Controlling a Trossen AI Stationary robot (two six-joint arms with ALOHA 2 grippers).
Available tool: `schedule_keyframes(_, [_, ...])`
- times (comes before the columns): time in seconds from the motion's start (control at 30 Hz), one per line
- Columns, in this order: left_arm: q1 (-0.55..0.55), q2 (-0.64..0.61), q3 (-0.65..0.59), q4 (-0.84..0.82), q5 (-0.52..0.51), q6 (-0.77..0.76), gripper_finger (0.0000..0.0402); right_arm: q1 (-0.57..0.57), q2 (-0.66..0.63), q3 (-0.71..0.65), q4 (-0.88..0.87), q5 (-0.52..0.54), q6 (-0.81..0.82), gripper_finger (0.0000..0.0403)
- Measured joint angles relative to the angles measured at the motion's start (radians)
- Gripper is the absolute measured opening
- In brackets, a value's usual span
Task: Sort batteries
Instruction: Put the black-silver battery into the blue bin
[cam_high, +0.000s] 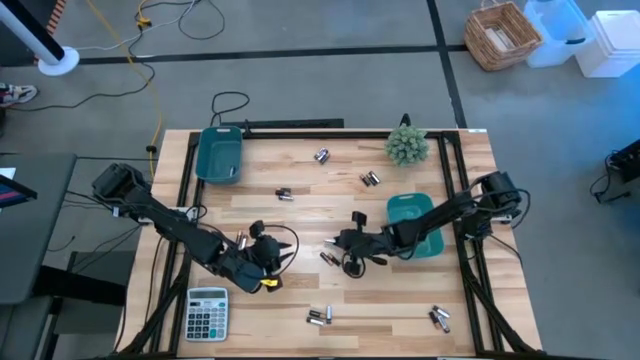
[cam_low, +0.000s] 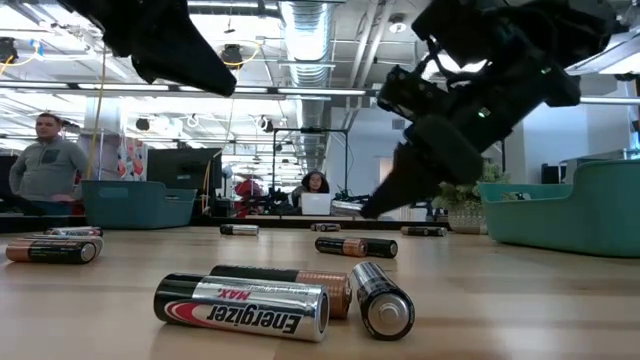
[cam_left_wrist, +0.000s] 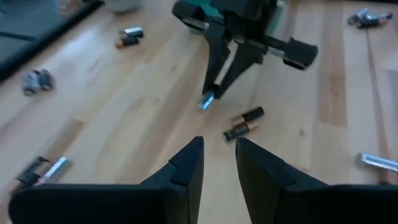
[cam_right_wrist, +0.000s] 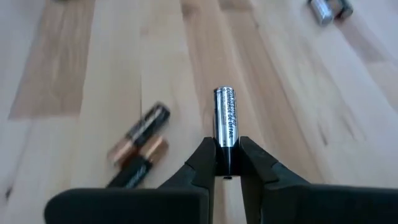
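Right tool (cam_left_wrist: 211, 94) gripping a battery (cam_left_wrist: 206, 101)

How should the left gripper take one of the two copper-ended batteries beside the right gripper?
With the left gripper, come straight down and pinch either copper-ended battery across its mid-barrel: both lie flat, side by side, so their ends probably offer no grip.

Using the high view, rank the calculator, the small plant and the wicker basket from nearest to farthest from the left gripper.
From the left gripper:
1. Calculator, at the table's near left corner.
2. Small plant, at the far edge, toward the right.
3. Wicker basket, on the floor beyond the table.
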Motion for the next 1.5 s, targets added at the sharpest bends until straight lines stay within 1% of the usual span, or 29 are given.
schedule_keyframes(0.13, [0.000,-0.025,0.000,0.002,-0.017,0.022,0.0089,-0.039,0.000,0.038,0.003,-0.009,-0.021,0.0056])
schedule_keyframes(0.3, [0.000,-0.063,0.000,0.004,-0.061,0.056,0.0089,-0.096,-0.001,0.110,0.001,-0.035,-0.111,0.0056])
schedule_keyframes(0.47, [-0.011,-0.105,0.000,0.004,-0.080,0.082,0.0089,-0.155,-0.001,0.198,0.003,-0.088,-0.202,0.0056])
schedule_keyframes(0.53, [-0.021,-0.123,0.000,0.004,-0.105,0.099,0.0089,-0.178,-0.001,0.230,0.003,-0.091,-0.246,0.0056])
schedule_keyframes(0.67, [-0.047,-0.168,0.000,0.001,-0.188,0.144,0.0089,-0.230,-0.001,0.290,0.000,-0.126,-0.308,0.0056])
schedule_keyframes(0.87, [-0.081,-0.222,0.000,-0.006,-0.225,0.191,0.0089,-0.310,-0.001,0.371,-0.002,-0.218,-0.348,0.0056])
schedule_keyframes(1.0, [-0.119,-0.237,0.000,-0.006,-0.292,0.218,0.0089,-0.353,0.004,0.427,0.001,-0.244,-0.375,0.0056])
schedule_keyframes(1.1, [-0.152,-0.245,0.000,-0.006,-0.343,0.233,0.0089,-0.385,0.043,0.499,-0.010,-0.295,-0.400,0.0056])
schedule_keyframes(1.23, [-0.194,-0.258,-0.001,-0.014,-0.385,0.238,0.0089,-0.431,0.138,0.631,-0.048,-0.360,-0.419,0.0056])
schedule_keyframes(1.33, [-0.221,-0.267,-0.001,-0.020,-0.410,0.237,0.0089,-0.460,0.219,0.747,-0.056,-0.413,-0.422,0.0056])
schedule_keyframes(1.5, [-0.270,-0.281,-0.001,-0.043,-0.516,0.232,0.0089,-0.491,0.372,0.970,-0.127,-0.462,-0.430,0.0056])
